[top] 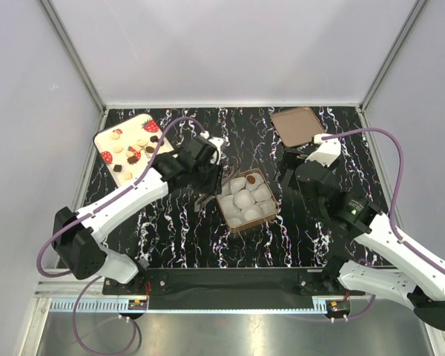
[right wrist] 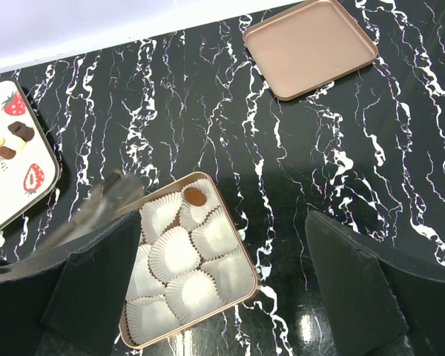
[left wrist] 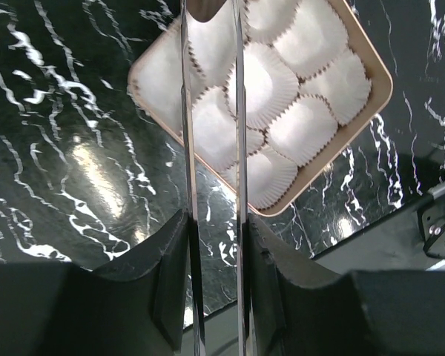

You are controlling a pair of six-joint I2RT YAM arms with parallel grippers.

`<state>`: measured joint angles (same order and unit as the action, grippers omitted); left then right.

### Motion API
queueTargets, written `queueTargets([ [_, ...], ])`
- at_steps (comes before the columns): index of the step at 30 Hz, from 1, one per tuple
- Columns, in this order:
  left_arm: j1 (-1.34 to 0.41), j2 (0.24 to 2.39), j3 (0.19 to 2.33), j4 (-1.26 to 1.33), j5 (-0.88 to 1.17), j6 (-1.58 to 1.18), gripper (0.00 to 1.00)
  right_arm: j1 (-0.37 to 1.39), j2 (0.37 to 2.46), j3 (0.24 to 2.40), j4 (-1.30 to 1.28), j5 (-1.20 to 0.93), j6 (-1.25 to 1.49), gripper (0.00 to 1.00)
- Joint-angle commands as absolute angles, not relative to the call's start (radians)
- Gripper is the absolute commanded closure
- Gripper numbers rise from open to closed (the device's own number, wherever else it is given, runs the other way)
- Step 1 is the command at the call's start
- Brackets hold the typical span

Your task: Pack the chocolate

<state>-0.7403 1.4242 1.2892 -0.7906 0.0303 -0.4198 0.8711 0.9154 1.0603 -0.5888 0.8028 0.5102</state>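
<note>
Several small cream and dark brown chocolates (top: 131, 150) lie on a cream tray (top: 111, 136) with red strawberry prints at the back left; two dark ones (right wrist: 20, 130) show in the right wrist view. A brown box (top: 273, 215) holds white paper cups (top: 245, 200). One brown chocolate (top: 250, 179) (right wrist: 196, 196) sits in its far cup. My left gripper (top: 204, 199) (left wrist: 208, 6) has long metal blades at the box's left edge. The blades stand narrowly apart, with a dark piece between the tips. My right gripper (top: 288, 169) (right wrist: 222, 297) is wide open and empty, right of the box.
The flat brown lid (top: 298, 126) (right wrist: 311, 48) lies at the back right on the black marbled table (top: 170, 222). The box (left wrist: 374, 70) fills the upper part of the left wrist view. Grey walls close in the back and both sides.
</note>
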Motion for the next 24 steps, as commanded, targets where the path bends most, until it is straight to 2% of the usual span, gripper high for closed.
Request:
queueTargets([
  [1,-0.781,1.448,1.33,-0.735,0.005,-0.433,0.7,0.859,0.92,1.088,-0.531,0.821,0.503,0.0],
  [24,-0.824,1.545,1.333,-0.732,-0.08,-0.431,0.68,0.844,0.89,1.052,-0.534,0.804,0.52,0.0],
])
